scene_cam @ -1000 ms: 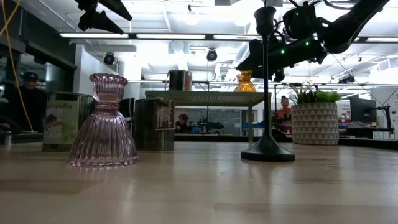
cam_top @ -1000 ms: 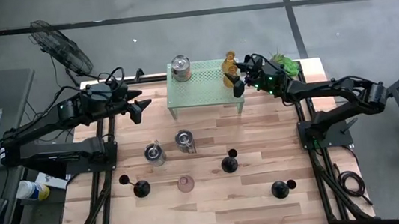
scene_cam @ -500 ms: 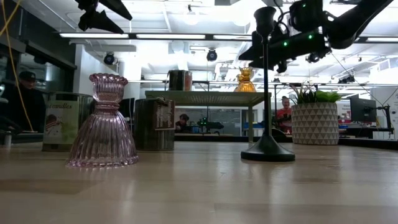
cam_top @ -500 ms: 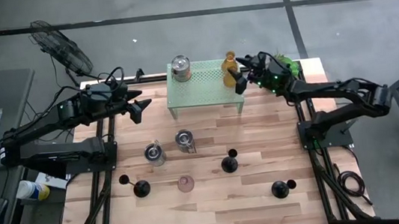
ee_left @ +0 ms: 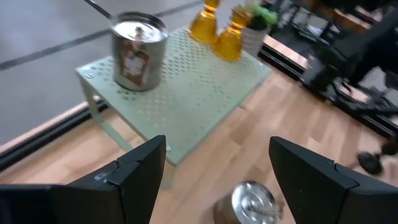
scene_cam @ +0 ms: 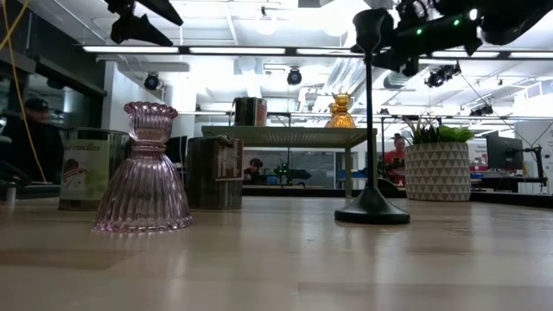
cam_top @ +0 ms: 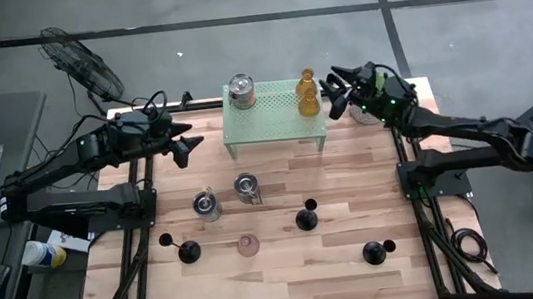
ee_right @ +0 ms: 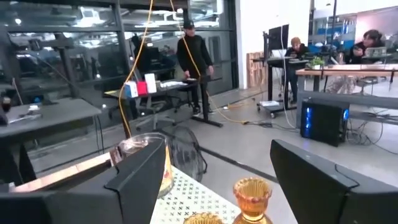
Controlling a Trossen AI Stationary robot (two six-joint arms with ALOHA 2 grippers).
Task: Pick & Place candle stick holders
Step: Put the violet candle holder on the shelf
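High view, left to right: the left gripper (cam_top: 183, 144) hangs over the worktop (cam_top: 291, 277) beside the pale green rack (cam_top: 273, 119), jaws apart and empty. On the rack stand a silver tin holder (cam_top: 241, 91) and two amber glass holders (cam_top: 307, 95) — the right gripper (cam_top: 335, 93) hovers just beside the amber ones, jaws apart, holding nothing. Lower on the worktop sit two silver cups (cam_top: 207, 206), a pink glass holder (cam_top: 247, 244) and black sticks (cam_top: 306, 217).
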